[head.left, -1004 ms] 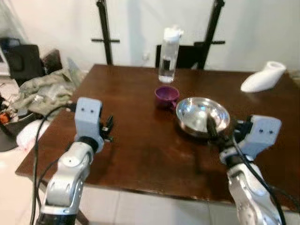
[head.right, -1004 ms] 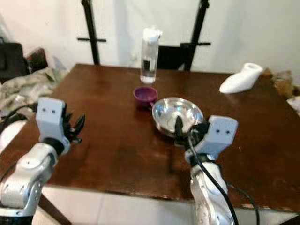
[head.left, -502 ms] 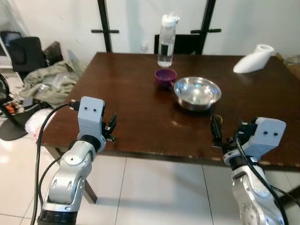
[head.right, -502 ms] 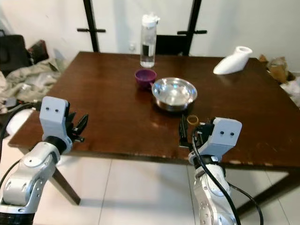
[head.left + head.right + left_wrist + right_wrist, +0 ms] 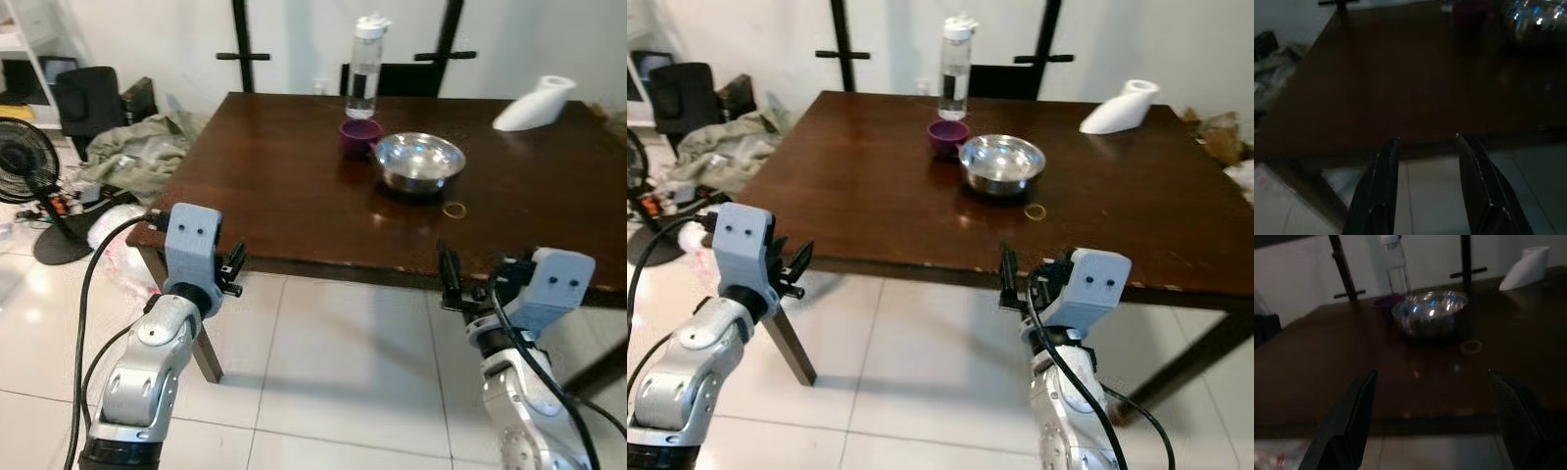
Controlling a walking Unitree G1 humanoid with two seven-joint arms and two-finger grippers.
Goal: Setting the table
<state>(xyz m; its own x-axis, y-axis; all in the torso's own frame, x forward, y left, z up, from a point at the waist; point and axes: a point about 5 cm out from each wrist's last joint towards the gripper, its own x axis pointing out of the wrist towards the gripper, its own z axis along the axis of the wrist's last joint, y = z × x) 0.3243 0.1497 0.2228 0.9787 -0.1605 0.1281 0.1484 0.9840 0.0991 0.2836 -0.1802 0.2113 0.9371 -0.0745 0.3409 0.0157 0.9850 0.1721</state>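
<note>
On table [image 5: 284, 186]: bowl [image 5: 419, 160], cup [image 5: 360, 136], bottle [image 5: 364, 65].

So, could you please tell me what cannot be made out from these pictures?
- Purple cup: inside hidden by its own wall, eye views.
- Water bottle: level too small to read.
- White object: too small to identify.
- Table: right edge cut off, left eye view.
- Left wrist view: too dark for tabletop detail.

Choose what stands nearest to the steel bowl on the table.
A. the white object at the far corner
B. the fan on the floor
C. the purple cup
C: the purple cup stands right beside the steel bowl, on its left, with the bottle just behind the cup.
</note>
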